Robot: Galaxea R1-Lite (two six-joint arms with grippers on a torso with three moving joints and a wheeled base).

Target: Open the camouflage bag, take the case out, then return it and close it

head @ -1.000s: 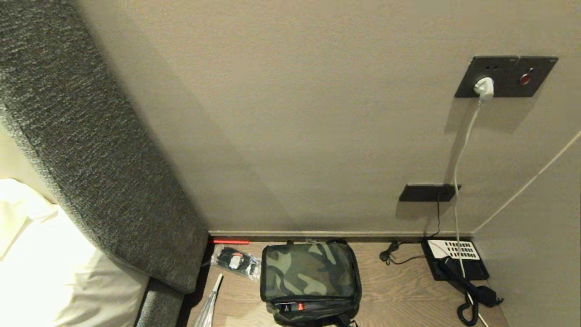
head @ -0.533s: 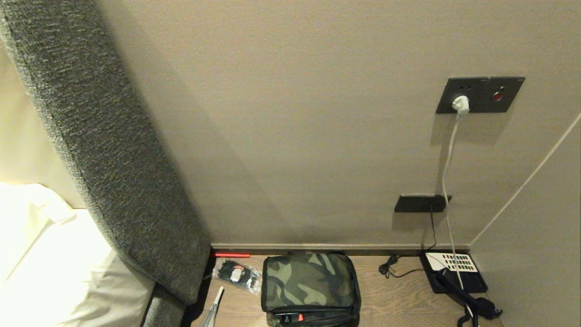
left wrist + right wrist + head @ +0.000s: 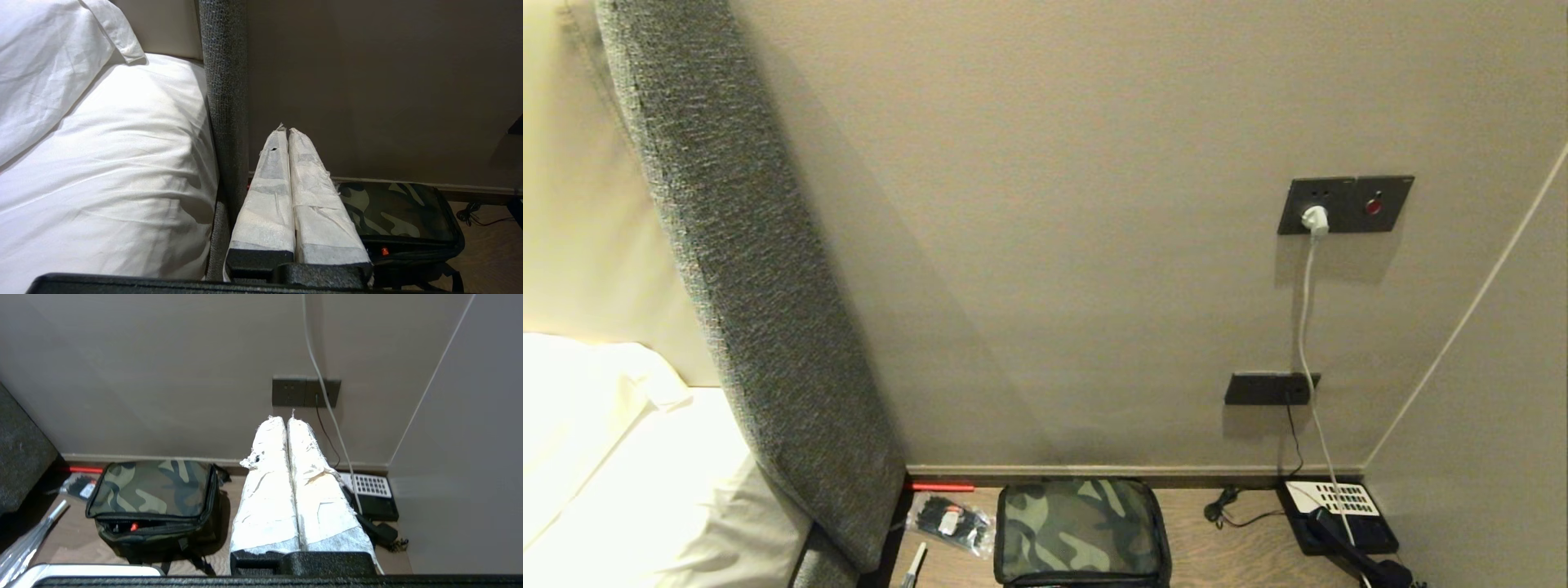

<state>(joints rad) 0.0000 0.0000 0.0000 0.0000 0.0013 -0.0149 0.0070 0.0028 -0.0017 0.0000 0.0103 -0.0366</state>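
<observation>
Nearest to each wrist camera, a pincer wrapped in white tape is seen. The left pincer (image 3: 287,130) is pressed fully together and nothing is held in it; it is raised in the air beside the grey upholstered headboard (image 3: 224,81), with the white pillow (image 3: 102,163) of the bed on its other side. The right pincer (image 3: 287,417) is closed tip against tip as well, empty, and is held above the wooden worktop (image 3: 77,539).

A little farther, the camouflage bag (image 3: 151,490) is found lying flat on this worktop, its green-and-black lid down but a dark gap left along the near edge, where something small and red is visible. The case cannot be seen — the inside of the bag is hidden.

Beside the bag, toward the headboard, a clear packet of black items (image 3: 949,521) is laid, and a red strip (image 3: 941,487) lies along the wall. On the other side, in the corner, a black telephone (image 3: 1339,518) is placed. Behind everything, on the beige wall, a socket plate (image 3: 1346,204) with a white plug (image 3: 1314,219) is mounted.
</observation>
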